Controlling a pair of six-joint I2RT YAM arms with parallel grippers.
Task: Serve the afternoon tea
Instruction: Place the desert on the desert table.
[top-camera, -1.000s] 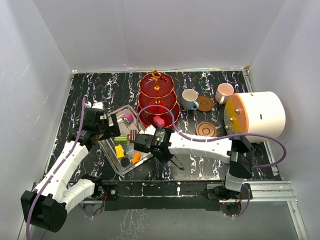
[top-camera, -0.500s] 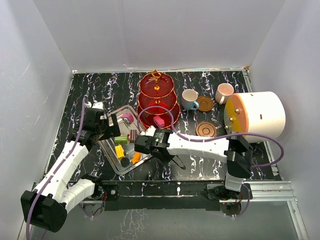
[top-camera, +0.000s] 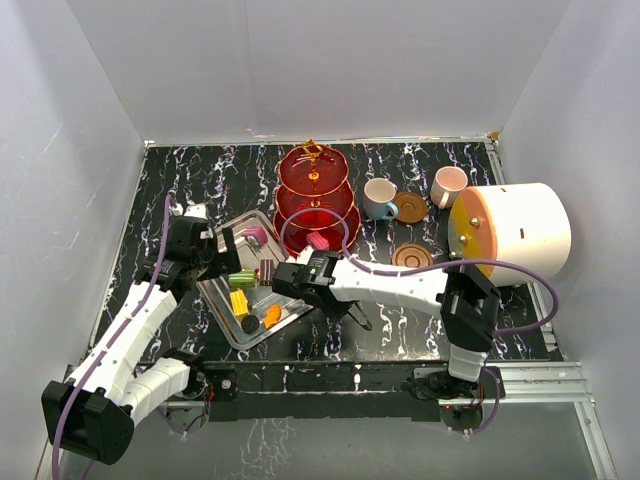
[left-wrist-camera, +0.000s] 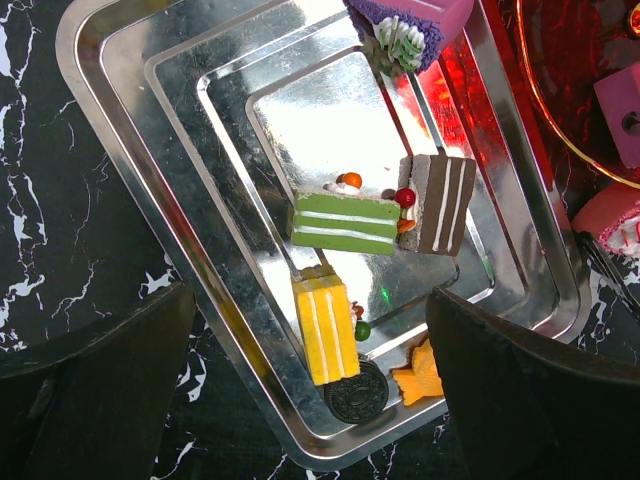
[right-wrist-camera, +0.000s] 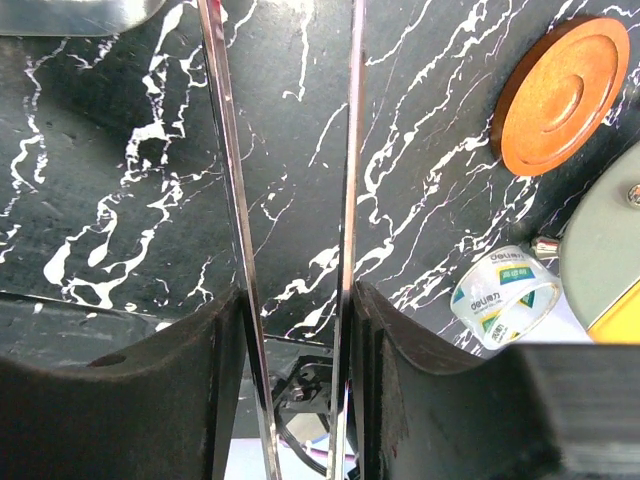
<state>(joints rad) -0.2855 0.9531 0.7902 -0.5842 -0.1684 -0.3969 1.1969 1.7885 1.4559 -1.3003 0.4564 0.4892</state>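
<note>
The translucent red three-tier stand (top-camera: 312, 185) with its gold rod stands mid-table, a pink sweet (top-camera: 318, 241) on its lowest tier. The silver tray (left-wrist-camera: 130, 150) holds block sweets: a green one (left-wrist-camera: 345, 222), brown (left-wrist-camera: 440, 205), yellow (left-wrist-camera: 325, 330), a dark cookie (left-wrist-camera: 357, 395), an orange piece (left-wrist-camera: 418, 372). My left gripper (left-wrist-camera: 310, 385) hangs open above them, touching none. My right gripper (right-wrist-camera: 295, 300) is shut on silver tongs (right-wrist-camera: 228, 150) beside the tray's right edge (top-camera: 295, 278). The blue cup (top-camera: 378, 197) and pink cup (top-camera: 447, 185) stand near two brown saucers (top-camera: 411, 208) (top-camera: 412, 257).
A big white cylinder with an orange face (top-camera: 515, 232) lies at the right edge of the table. A roll of clear tape (right-wrist-camera: 505, 297) sits near it. White walls close in the black marbled table on three sides.
My right gripper with the tongs has drifted a little away from the near edge, toward the stand, and its elbow has swung left. The left arm has stayed still.
</note>
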